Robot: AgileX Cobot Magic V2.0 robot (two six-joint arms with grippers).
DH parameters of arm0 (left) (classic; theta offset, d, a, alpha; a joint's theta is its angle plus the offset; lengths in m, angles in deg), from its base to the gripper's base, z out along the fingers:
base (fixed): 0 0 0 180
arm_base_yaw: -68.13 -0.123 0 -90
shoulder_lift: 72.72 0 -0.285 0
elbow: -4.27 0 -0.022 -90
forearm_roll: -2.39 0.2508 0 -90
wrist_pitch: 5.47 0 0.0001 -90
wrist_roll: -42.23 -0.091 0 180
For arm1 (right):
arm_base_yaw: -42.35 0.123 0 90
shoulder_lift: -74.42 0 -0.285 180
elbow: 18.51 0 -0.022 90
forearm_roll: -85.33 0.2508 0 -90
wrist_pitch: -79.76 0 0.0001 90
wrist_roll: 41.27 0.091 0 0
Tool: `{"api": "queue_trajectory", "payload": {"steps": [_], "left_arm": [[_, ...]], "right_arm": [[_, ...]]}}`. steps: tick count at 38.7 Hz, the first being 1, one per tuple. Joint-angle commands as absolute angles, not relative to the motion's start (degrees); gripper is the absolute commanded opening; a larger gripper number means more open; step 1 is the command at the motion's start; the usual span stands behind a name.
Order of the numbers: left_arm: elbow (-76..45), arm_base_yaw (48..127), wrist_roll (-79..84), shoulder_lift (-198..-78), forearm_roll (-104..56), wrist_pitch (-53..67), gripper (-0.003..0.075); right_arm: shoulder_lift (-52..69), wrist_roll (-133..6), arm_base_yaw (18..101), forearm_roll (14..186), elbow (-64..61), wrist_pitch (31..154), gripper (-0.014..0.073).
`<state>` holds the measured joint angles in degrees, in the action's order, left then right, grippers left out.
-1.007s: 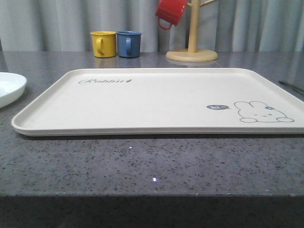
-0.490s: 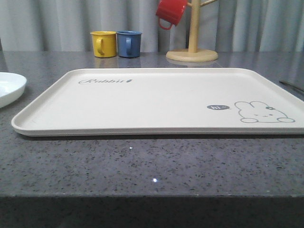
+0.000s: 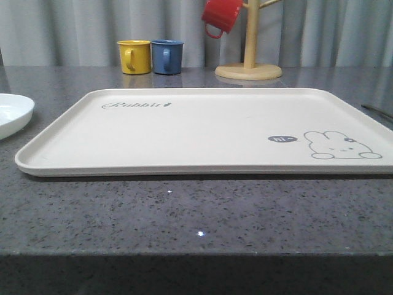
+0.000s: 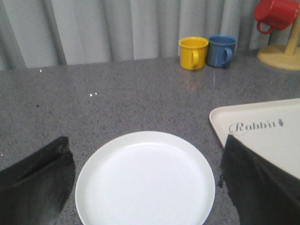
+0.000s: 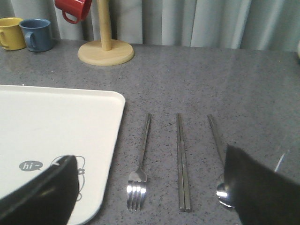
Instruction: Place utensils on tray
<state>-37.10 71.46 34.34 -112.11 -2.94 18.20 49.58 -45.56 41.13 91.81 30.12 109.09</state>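
While the tray sits bare on the desk, my left claw gapes over the plate; my right claw gapes above fork, chopsticks, spoon, gripping nothing.

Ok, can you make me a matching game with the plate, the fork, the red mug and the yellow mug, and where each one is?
Things:
1. white plate
2. fork
3. red mug
4. yellow mug

Places:
A. hanging on the wooden mug tree
B. on the table left of the tray
C. beside the blue mug
D. on the table between the tray and the chopsticks

Pairs: 1-B, 2-D, 3-A, 4-C
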Motion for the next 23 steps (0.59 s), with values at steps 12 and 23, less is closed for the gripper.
{"api": "queue_trajectory", "payload": {"steps": [12, 23], "left_arm": [[-15.15, 77.88, 30.79, -140.53, -3.49, 41.61, 0.0564], [-6.24, 83.72, 30.79, -156.10, -2.88, 54.34, 0.0516]], "right_arm": [[48.54, -45.88, 40.71, 91.90, 28.02, 104.50, 0.0651], [48.54, -45.88, 40.71, 91.90, 28.02, 104.50, 0.0651]]}}
